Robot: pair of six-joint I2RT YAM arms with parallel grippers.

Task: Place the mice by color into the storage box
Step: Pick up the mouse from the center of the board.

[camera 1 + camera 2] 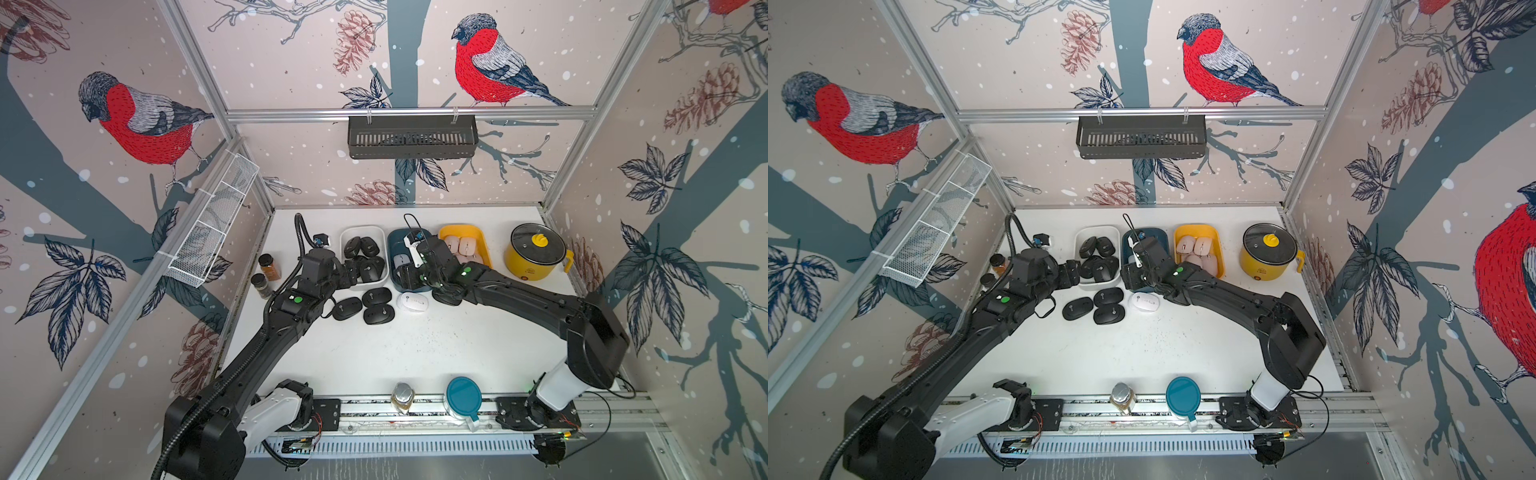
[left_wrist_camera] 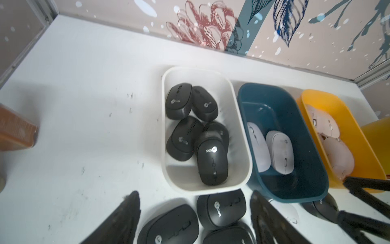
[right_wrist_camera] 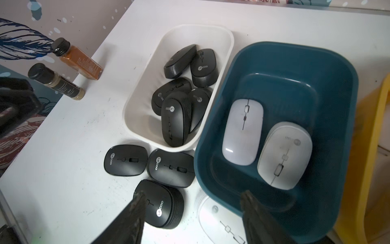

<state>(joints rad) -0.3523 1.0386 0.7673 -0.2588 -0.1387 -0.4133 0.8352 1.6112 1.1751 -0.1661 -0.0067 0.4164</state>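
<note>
Mice lie in two places: loose on the counter [image 1: 415, 353] and inside three bins set in a row.

Nearest, well in front of the teal bin [image 3: 285, 57]: a round teal lid [image 1: 463, 397] and a metal-capped jar [image 1: 403, 395], both on the front rail.

Further out, just in front of the teal bin: one loose white mouse [image 1: 412, 302], flat on the counter, right up by the bin's near wall. Left of it, three loose black mice [image 1: 377, 296] in a tight cluster, touching or nearly so.

Left pincer [image 2: 194, 193] hangs just left of the teal bin's near end, above that cluster; jaws apart, nothing between them. Right pincer [image 3: 193, 192] hangs over the teal bin's near rim; jaws apart, empty.

Teal bin itself: two white mice [image 3: 242, 131] side by side on its floor. White bin [image 1: 360, 228], against its left side: five black mice [image 2: 213, 160], piled, one lying on top of the others. Yellow bin [image 2: 341, 118], just beside its right side: pale pink mice [image 2: 337, 158], count unclear under the arm.

Well left of the teal bin, by the side wall: two spice bottles [image 1: 269, 266], standing. Well right, past the yellow bin: a yellow pot [image 1: 532, 270] with a glass lid.

Behind and above the teal bin, on the back wall: a black slotted basket [image 1: 411, 137].
</note>
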